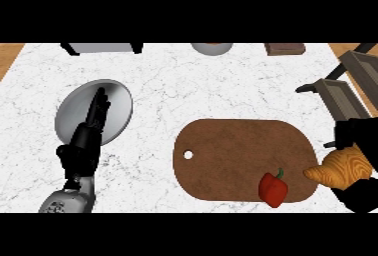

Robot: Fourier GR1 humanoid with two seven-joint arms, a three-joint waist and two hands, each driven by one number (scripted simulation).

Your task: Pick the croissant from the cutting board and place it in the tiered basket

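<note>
While your right hand (360,165) clasps the croissant (341,170), left hand (94,117) flat: basket (347,90) rim could snag it.

Bright, even light falls from above on the white marbled stone worktop (221,85), with no glare and only faint soft shadows beneath the brown rounded wooden cutting board (236,155) and the grey oval metal plate (118,107), while the black robot hand (92,125) shows little surface detail.
</note>
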